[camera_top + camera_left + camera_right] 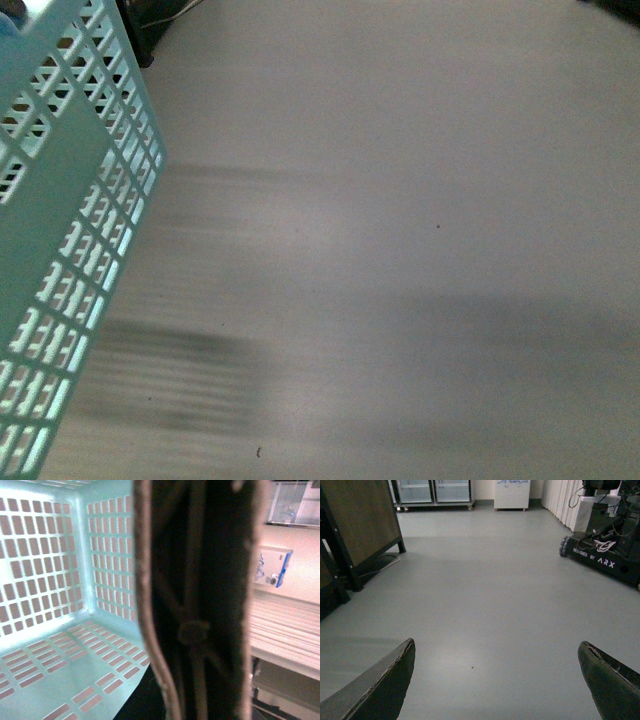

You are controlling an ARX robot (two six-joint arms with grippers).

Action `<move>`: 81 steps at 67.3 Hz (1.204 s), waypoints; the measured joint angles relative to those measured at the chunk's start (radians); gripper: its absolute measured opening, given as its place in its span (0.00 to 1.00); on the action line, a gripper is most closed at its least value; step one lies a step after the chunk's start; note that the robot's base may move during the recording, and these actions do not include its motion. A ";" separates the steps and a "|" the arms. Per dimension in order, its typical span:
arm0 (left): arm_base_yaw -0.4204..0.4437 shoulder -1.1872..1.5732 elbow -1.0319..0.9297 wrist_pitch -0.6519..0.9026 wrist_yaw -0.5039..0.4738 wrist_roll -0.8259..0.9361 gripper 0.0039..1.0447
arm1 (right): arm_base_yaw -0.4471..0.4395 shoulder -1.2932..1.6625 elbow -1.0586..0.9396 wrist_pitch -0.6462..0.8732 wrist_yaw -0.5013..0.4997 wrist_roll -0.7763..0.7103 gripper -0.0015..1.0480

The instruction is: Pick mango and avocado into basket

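Note:
The turquoise slotted basket (70, 250) hangs at the left edge of the front view, over grey floor. In the left wrist view its slotted walls and base (55, 605) show empty, and my gripper's dark ribbed finger (200, 605) fills the middle, very close to the camera. My left gripper is shut on the basket's wall. My right gripper (497, 652) stands open over bare floor, with nothing between its two dark fingers (385, 685). Neither the mango nor the avocado is in view.
Grey floor (400, 250) fills most of the front view. The right wrist view shows a dark cabinet on legs (360, 525), glass-door fridges (432, 492), a white box (511, 494) and a black wheeled ARX base (605, 555).

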 joint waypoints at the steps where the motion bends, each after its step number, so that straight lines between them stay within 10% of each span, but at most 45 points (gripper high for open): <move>1: 0.003 -0.007 0.005 -0.006 0.006 0.000 0.05 | 0.000 0.000 0.000 0.000 0.000 0.000 0.92; 81: 0.037 -0.084 0.068 -0.086 0.077 0.013 0.05 | 0.000 0.000 0.000 0.000 0.000 0.000 0.92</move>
